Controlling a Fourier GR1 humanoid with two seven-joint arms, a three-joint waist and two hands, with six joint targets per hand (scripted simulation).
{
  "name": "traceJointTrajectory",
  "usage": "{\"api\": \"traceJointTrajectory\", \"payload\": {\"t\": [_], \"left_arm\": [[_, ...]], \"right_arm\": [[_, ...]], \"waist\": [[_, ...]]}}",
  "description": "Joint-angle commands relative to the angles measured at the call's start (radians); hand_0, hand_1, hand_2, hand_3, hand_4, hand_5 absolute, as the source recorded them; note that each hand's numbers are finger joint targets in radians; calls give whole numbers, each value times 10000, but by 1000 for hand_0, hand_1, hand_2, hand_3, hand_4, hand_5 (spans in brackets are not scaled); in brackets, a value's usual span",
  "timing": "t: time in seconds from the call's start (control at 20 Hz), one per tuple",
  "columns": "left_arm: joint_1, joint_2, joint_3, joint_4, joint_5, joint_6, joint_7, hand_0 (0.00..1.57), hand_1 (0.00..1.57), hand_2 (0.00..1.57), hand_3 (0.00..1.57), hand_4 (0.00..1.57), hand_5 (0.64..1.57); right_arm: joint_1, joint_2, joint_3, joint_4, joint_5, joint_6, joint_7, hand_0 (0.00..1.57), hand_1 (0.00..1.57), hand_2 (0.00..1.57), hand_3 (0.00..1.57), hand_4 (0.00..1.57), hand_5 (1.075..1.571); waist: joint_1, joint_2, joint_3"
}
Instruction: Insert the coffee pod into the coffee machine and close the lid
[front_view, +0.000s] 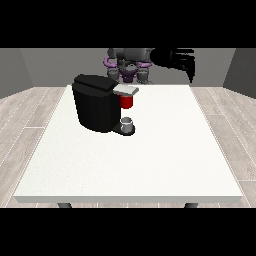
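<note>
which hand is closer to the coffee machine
Only one hand shows, at the view's right, so the robot's left. It hangs raised above the table's far edge, up and to the right of the coffee machine, apart from it. The other hand is out of view, so no comparison is possible.

the light is soft and even, not too bright, w/ no strong glare. the white table (150, 165) looks bright and flat all over. the black coffee machine (95, 102) is very dark, so its shape is hard to make out. no shadow shows under its base. the hand at the view's right (181, 59) is a dark blob; below its fingers the wall looks dim grey.
</note>
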Motion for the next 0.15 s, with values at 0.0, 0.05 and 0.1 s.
{"api": "traceJointTrajectory", "payload": {"t": [0.0, 0.05, 0.1], "left_arm": [[566, 159, 399, 180, 201, 58, 60, 0, 0, 0, 0, 266, 1571], [994, 344, 617, 808, 190, -83, -882, 0, 0, 0, 0, 266, 1571], [498, 656, 922, 1126, 425, -281, -447, 0, 0, 0, 0, 266, 1571]], "right_arm": [[1155, 923, 545, -323, -120, 251, -1124, 0, 0, 0, 0, 192, 1571], [1135, 974, 821, -556, -322, 84, -532, 0, 0, 0, 0, 263, 1571], [1620, 982, 1393, -789, -603, -208, -801, 0, 0, 0, 0, 259, 1571]], "waist": [[-777, -679, 1], [-932, -886, -5], [-1030, -924, -3]]}}
